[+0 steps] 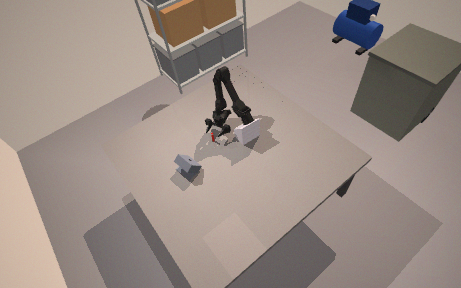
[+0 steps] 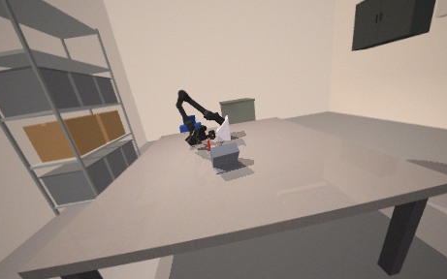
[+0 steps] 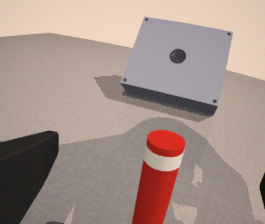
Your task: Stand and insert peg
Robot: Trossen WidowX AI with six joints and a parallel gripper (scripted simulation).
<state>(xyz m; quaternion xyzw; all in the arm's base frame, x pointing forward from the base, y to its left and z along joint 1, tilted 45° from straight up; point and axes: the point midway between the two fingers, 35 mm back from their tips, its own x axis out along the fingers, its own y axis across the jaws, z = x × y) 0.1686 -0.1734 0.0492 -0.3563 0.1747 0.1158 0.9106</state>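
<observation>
The red peg (image 1: 213, 137) (image 2: 208, 144) (image 3: 155, 195) stands upright on the table (image 1: 284, 175) (image 2: 285, 165), its white-banded end up. My gripper (image 1: 212, 133) (image 3: 163, 162) is wide open, with one finger on each side of the peg and a gap on both sides in the wrist view. The grey-blue sloped panel (image 1: 186, 162) (image 2: 225, 152) (image 3: 148, 55) stands beyond the peg, its face towards the gripper. Its one round hole (image 3: 177, 56) is dark and empty. The peg's lower end is cut off in the wrist view.
A white wedge-shaped block (image 1: 248, 132) (image 2: 224, 131) stands close beside the arm. Shelving (image 1: 178, 70) (image 2: 62, 113), a green-grey cabinet (image 1: 399, 85) (image 2: 238, 111) and a blue tank (image 1: 356, 30) stand beyond the table.
</observation>
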